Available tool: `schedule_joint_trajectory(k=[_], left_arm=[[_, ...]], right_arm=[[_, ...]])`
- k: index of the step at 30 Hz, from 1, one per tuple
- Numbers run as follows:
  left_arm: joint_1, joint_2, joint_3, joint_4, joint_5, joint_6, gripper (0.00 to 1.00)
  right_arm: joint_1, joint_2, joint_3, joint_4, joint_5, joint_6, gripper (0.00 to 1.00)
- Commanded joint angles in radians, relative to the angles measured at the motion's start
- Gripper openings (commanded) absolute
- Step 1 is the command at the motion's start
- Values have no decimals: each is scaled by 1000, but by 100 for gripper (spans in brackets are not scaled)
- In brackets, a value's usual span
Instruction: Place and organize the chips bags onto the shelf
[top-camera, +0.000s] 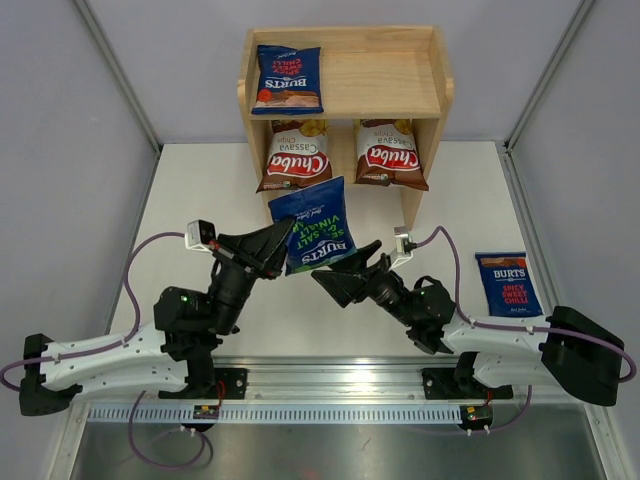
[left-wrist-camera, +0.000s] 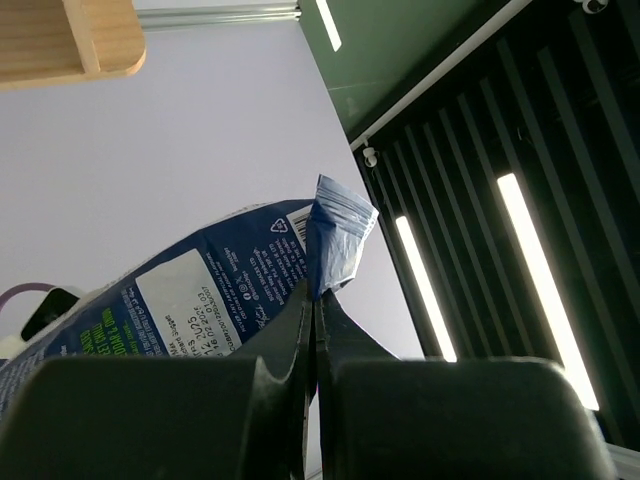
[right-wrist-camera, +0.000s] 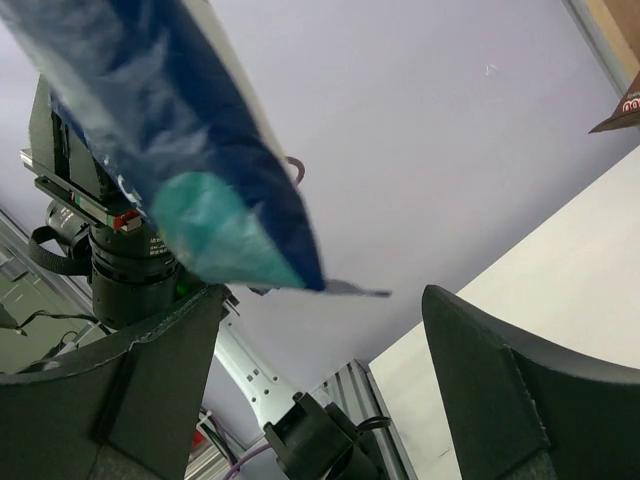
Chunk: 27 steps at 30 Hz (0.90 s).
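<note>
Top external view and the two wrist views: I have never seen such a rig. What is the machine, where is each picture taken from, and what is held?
Two robot arms are bolted at the near edge of a white table, each with a two-finger gripper. The top view looks down from above and behind; the others come from a camera on each wrist. On the wooden shelf: a top-tier Burts bag, with a left Chuba bag and a right Chuba bag below. A Spicy Sweet Chilli Burts bag lies on the table, right. The left gripper is shut on a corner of the held Burts bag, in the air. The right gripper is open nearby, holding nothing.
</note>
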Motion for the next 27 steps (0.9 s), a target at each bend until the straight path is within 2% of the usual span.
schedule_joint_trajectory(k=[1,11,14,19,27], left_arm=[[-6,6,8,67,-65,14,0],[-6,34,27,72,12,-50,0],[-7,38,28,67,15,-56,0],[-6,41,5,58,6,-85,0],[-6,-34,-39,-25,-118,-47,0]], right_arm=[[10,-11,18,244,10,-45,89],[10,-19,64,267,-28,-75,89],[10,-20,73,270,-40,-66,84],[10,-48,77,272,-57,-60,67],[10,-131,27,257,-50,-83,59]])
